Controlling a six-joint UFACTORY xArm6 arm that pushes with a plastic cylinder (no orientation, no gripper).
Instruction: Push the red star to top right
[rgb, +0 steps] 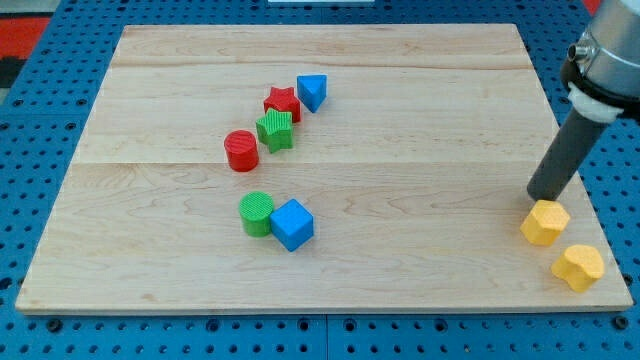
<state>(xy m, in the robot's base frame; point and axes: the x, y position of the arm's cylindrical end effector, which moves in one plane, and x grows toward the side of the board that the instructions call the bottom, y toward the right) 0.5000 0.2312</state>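
Observation:
The red star (282, 101) lies in the upper middle of the wooden board (420, 110), touching the green star (274, 130) below it and close to the blue triangular block (312, 92) at its right. My tip (538, 197) is far off at the view's right, just above the yellow hexagon block (545, 222), well apart from the red star.
A red cylinder (241, 151) sits left of the green star. A green cylinder (257, 213) and a blue cube (292, 224) touch each other lower down. A second yellow block (578, 267) lies near the board's bottom right corner.

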